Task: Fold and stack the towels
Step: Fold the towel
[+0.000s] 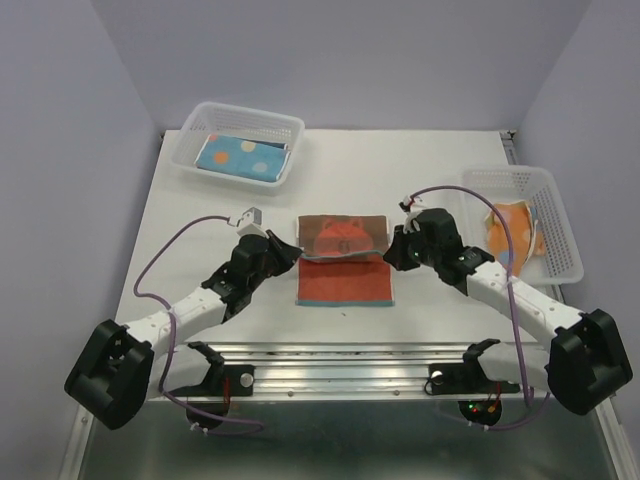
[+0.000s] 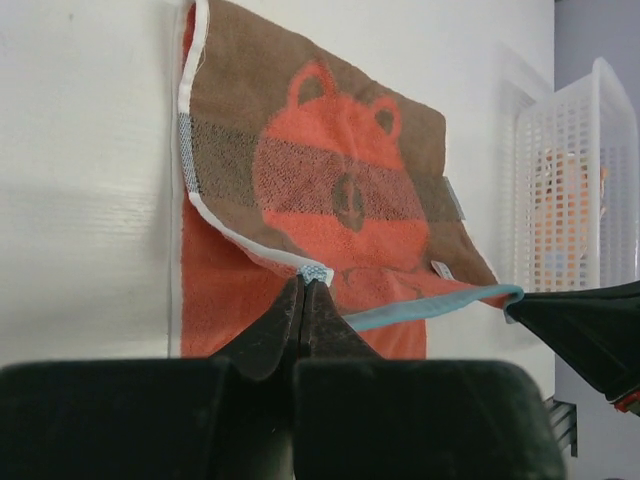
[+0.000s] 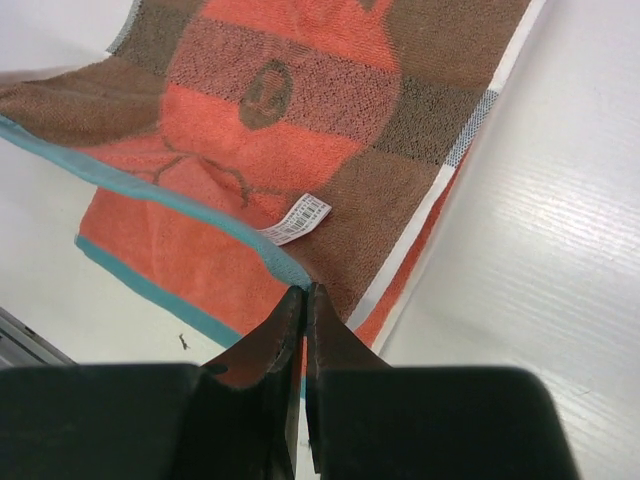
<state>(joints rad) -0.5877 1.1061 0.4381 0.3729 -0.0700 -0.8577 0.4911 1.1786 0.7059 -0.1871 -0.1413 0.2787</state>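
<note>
Bear towel (image 1: 344,262): middle of the tabletop (image 1: 230,215), between the two arms. The near part lies flat and orange. The far part is turned brown side up and shows an orange bear face.
Top view, left arm (image 1: 200,300): the left jaws meet the towel's left edge; too small here to tell whether they grip.
Top view, right arm (image 1: 500,290): the right jaws meet the towel's right edge, equally hard to judge.
Top view only: the far-left basket (image 1: 240,125) holds a folded light blue dotted towel (image 1: 240,157). The right basket (image 1: 555,255) holds a crumpled orange towel (image 1: 512,232).
Left wrist view, bear towel (image 2: 330,180): the left jaws are together, clamped on a corner where the white binding (image 2: 190,150) ends. The teal hem (image 2: 420,308) runs taut from there to the dark right jaws at the frame's right edge.
Left wrist view only: the bear's ears and snout show plainly, and orange shows through the mesh of the right basket.
Right wrist view, bear towel (image 3: 300,120): the right jaws are together, clamped on the teal-hemmed corner. The brown layer is raised over the orange layer beneath.
Writing: the sewn-in white label (image 3: 298,218) carries dark print too small to read. In the left wrist view it is only a blank white tab.
</note>
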